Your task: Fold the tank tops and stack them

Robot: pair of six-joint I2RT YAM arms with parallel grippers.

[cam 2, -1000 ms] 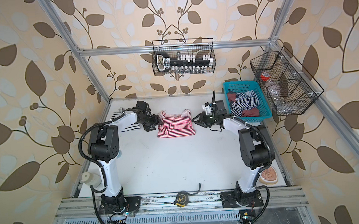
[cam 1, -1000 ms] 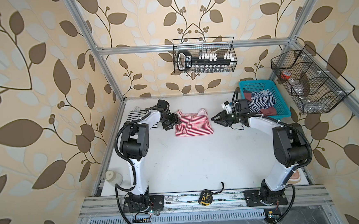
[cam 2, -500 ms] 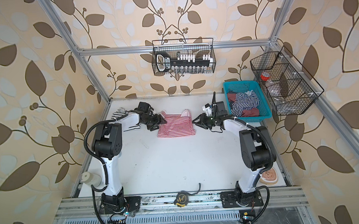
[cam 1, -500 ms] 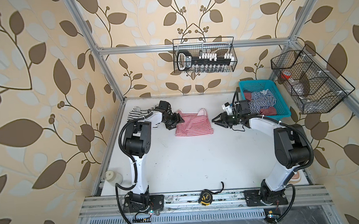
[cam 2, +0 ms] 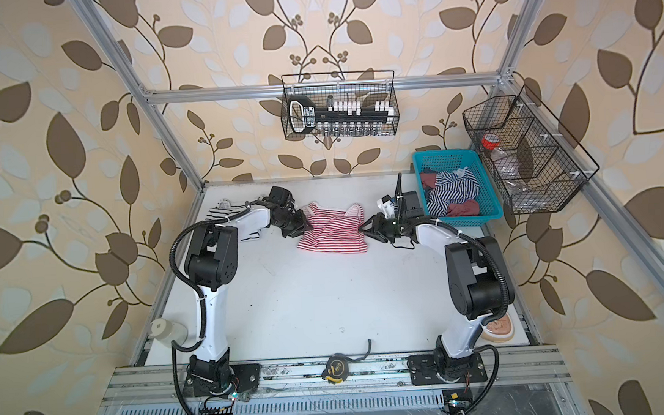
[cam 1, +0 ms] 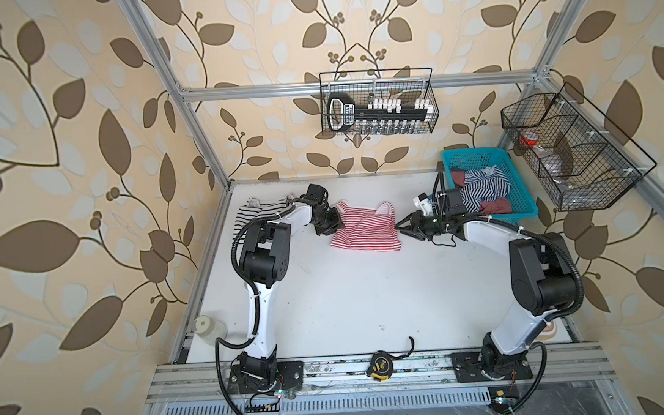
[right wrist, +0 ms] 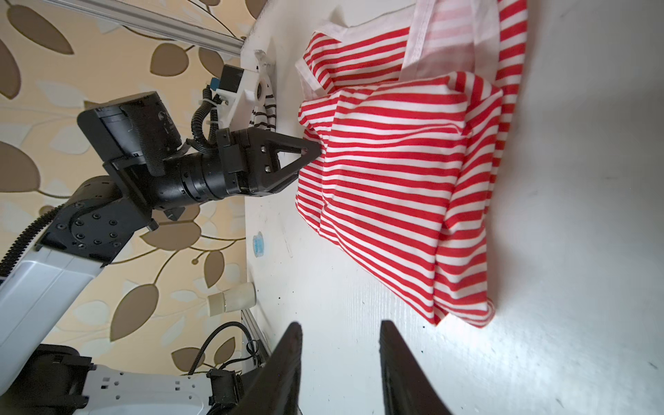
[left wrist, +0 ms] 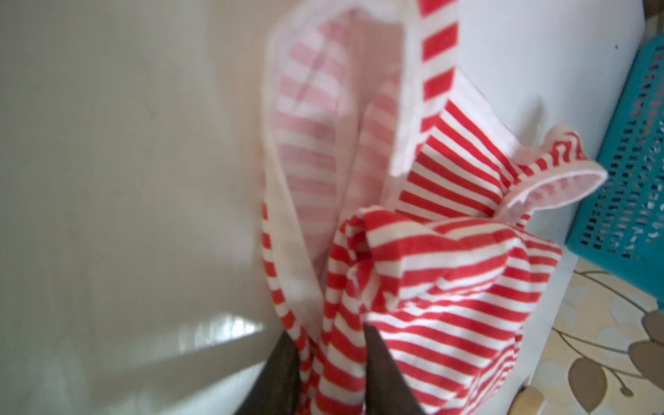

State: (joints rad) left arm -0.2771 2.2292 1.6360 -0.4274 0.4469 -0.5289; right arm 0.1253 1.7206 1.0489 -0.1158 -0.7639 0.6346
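Left wrist shows my left gripper pinching the red-and-white tank top; right gripper gapes empty; next, I'd drag it leftward.

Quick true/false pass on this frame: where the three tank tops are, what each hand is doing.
1. The left hand grips the red-and-white tank top. True.
2. The right hand holds the navy-and-white tank top. False: it is open and empty beside the red-and-white tank top; the navy-and-white one lies in the turquoise basket.
3. The black-and-white tank top lies on the table in the far left corner. True.
4. The red-and-white tank top is stacked on the black-and-white one. False: they lie apart on the table.
5. The tape measure sits in the basket. False: it rests on the front rail.
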